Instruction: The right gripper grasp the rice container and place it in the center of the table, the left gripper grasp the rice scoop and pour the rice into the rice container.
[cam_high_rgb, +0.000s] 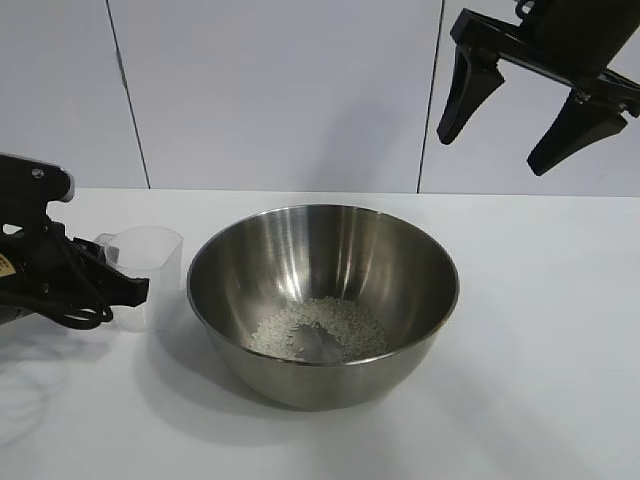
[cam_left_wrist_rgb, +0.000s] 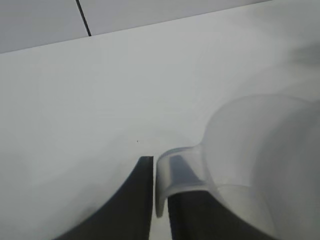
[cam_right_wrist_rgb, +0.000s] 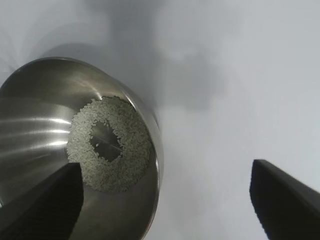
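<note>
The rice container, a large steel bowl, stands at the table's middle with the rice heaped in a ring on its bottom. The rice scoop, a clear plastic cup, stands upright on the table just left of the bowl and looks empty. My left gripper is shut on the scoop's side handle; in the left wrist view the gripper has the handle between its fingers, with the scoop beyond. My right gripper hangs open and empty high above the bowl's right side. Its wrist view shows the gripper, the bowl and the rice.
A white panelled wall stands behind the table. White tabletop lies to the right of the bowl and in front of it.
</note>
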